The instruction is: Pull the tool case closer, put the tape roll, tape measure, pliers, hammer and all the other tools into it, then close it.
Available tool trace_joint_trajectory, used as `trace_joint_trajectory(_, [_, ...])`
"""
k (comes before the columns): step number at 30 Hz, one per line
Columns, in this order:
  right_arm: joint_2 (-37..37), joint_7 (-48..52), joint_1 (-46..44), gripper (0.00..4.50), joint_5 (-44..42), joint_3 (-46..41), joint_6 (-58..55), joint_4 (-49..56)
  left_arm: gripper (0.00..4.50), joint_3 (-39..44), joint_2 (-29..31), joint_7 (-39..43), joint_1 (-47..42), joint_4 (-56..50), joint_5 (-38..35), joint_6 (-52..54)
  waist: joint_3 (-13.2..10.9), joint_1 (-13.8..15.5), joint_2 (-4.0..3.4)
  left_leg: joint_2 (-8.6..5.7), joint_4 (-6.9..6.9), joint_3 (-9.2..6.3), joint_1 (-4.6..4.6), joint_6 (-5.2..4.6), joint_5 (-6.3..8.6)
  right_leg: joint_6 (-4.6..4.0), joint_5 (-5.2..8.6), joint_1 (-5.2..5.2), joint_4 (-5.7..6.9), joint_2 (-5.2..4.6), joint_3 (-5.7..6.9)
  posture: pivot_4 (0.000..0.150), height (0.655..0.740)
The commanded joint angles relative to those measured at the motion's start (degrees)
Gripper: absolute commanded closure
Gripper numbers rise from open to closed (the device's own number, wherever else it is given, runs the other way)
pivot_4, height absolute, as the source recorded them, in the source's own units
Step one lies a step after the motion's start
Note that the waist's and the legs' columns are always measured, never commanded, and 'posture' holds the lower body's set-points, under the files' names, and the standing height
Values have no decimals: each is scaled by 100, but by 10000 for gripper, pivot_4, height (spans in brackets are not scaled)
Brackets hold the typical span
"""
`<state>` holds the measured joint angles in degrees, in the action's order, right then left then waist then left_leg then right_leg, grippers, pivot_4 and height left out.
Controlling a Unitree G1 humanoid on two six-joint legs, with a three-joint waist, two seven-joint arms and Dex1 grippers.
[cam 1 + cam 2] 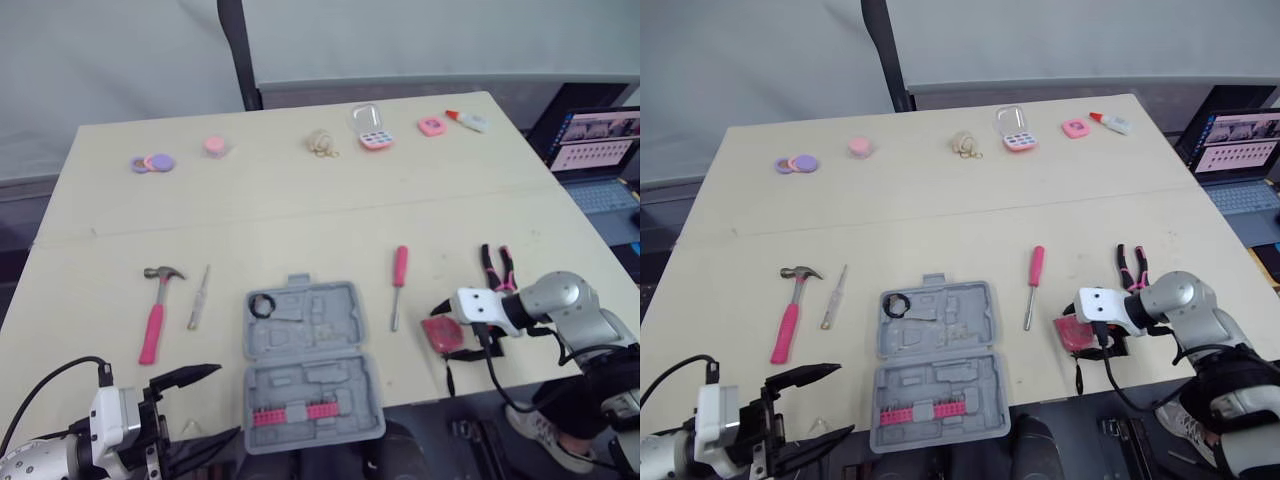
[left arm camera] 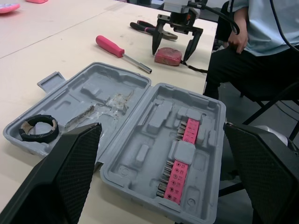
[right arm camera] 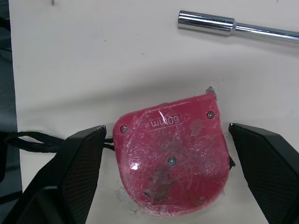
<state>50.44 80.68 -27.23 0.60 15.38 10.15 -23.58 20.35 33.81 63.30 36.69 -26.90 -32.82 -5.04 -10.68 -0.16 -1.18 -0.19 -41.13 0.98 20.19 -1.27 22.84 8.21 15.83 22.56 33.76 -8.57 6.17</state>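
Right tool (image 3: 166,128) spread wide and empty, straddling the red tape measure (image 3: 170,158), which lies flat on the counter (image 1: 300,200) directly beneath. Open tool case (image 1: 310,365) sits leftward; left tool (image 2: 161,163) also released, farther off.

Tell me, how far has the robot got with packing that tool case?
Early days. The open tool case sits at the table's near edge with the tape roll in it. The right gripper, fingers open, straddles the tape measure without gripping it yet. The hammer, small screwdriver, pink screwdriver and pliers lie on the table, and the case needs closing.
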Motion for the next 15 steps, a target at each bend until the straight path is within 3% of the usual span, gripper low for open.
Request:
trace_joint_trajectory(1, [-4, 133, -14, 527, -40, -33, 129, -59, 0, 48, 22, 2, -10, -131, -37, -64, 0, -1, 0, 0, 0, 0, 0, 0, 0, 0, 0, 0, 0, 0, 0, 1500, 7287])
trace_joint_trajectory(9, [-51, 168, -42, 527, -28, 1, 202, -197, 0, 72, 33, -16, -13, -164, -31, -58, 0, -3, 0, 0, 0, 1, 0, 0, 0, 0, 0, 0, 2, 0, 0, 1500, 7287])
trace_joint_trajectory(15, [78, 376, -45, 527, -281, -152, -243, 306, 0, 10, 9, -17, -19, -157, 4, -83, 0, -1, 0, 0, 0, 0, 0, 0, 0, 0, 0, 0, 2, 0, 0, 1500, 7287])
